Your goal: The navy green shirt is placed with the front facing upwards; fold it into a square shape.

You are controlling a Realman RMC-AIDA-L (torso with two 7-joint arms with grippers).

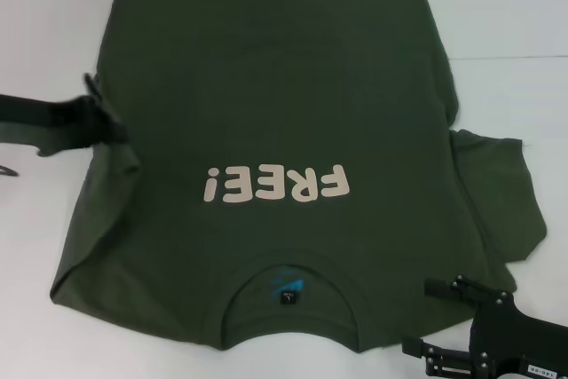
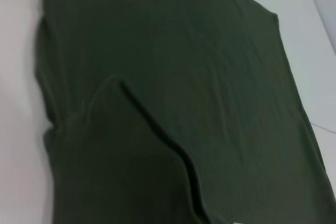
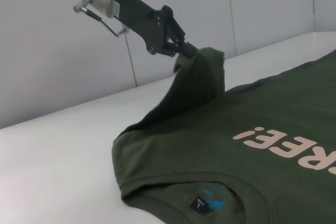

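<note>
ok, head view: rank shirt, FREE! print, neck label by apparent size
1. navy green shirt, fills most of the view
2. FREE! print, a band across the chest
3. neck label, a small patch inside the collar

No close calls.

The white desk (image 1: 44, 15) carries the navy green shirt (image 1: 266, 86), spread front-up, collar at 6 o'clock.
</note>
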